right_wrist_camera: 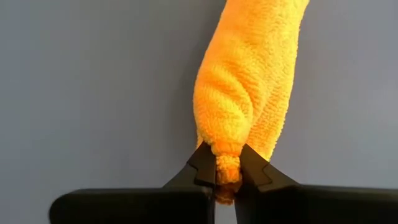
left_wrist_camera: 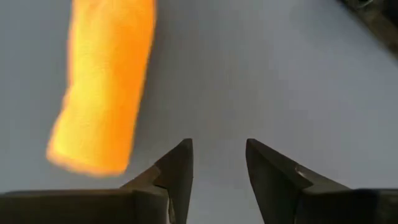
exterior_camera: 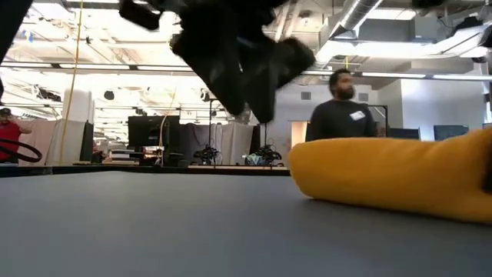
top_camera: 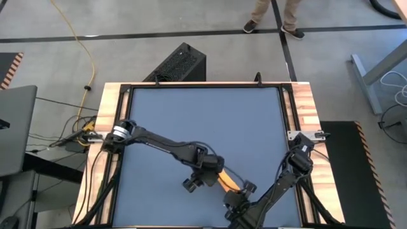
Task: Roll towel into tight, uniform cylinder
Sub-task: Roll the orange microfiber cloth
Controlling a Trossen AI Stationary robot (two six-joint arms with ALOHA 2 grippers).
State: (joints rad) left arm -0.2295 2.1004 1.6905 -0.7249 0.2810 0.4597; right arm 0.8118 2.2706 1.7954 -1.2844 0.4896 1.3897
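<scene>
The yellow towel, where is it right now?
The rolled towel lies on the blue table near its front edge, right of the middle. The right end effector pinches one end, and the open left end effector hovers beside it.

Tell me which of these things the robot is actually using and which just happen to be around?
In use:
- towel, rolled up on the table
- right gripper, shut on the towel's end
- left gripper, open beside the roll

Just around:
- black box on the floor
- yellow cable
- person behind the table
</scene>
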